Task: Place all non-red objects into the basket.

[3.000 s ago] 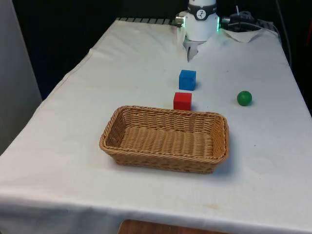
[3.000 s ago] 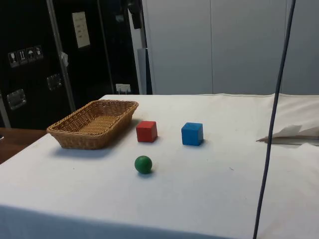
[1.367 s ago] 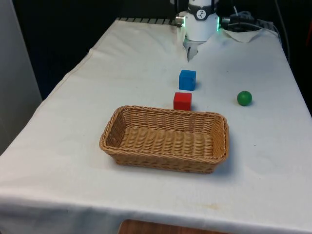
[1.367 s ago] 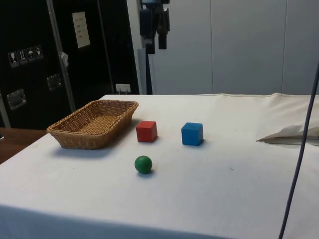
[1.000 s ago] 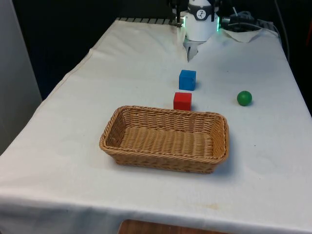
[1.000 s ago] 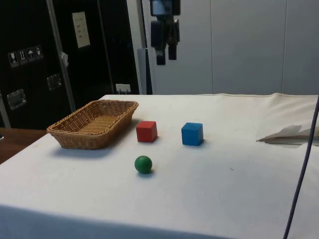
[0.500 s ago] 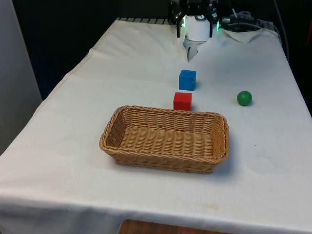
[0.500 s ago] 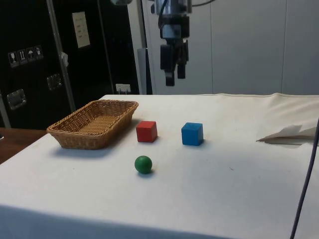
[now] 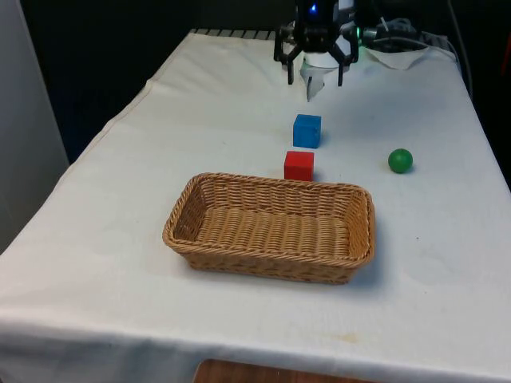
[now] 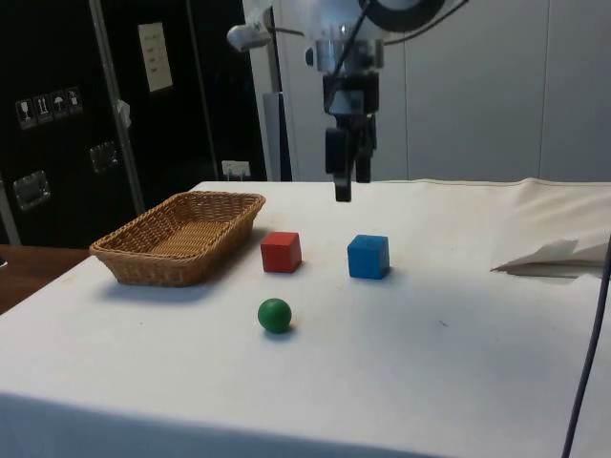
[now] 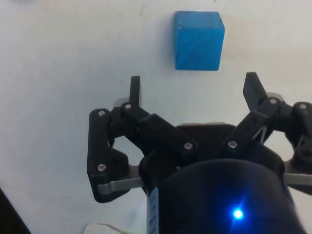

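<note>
Gripper has dropped lower over the last half second, jaws wide open, empty, above the blue cube. Cube sits at basket's 12 o'clock, past the red cube. Pick likely imminent; green ball untouched on worktop.

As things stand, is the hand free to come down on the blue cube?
Probably yes. The hand hangs open above the white cloth, about straight above the blue cube. Nothing lies over the cube, and the red cube sits apart from it on the basket side.
</note>
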Tool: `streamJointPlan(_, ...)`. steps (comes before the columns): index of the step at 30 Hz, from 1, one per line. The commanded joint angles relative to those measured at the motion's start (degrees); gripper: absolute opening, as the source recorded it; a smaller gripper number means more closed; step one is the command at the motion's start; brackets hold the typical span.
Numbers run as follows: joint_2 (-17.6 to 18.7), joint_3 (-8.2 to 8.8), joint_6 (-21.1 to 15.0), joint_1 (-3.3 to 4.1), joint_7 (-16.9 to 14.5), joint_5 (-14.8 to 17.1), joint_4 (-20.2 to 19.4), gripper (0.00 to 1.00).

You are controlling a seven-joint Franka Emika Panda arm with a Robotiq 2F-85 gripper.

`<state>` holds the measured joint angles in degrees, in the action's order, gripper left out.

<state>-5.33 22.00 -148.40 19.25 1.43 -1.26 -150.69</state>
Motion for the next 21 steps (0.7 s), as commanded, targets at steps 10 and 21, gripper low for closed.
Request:
streamJointPlan(10,3.44,-0.29,-6.53,0.40,-2.52,4.30,-2.75,1.00)
streamJointPlan(21,6.25,-1.38,-8.54,0.23,-4.01,7.10,-2.81,1.00)
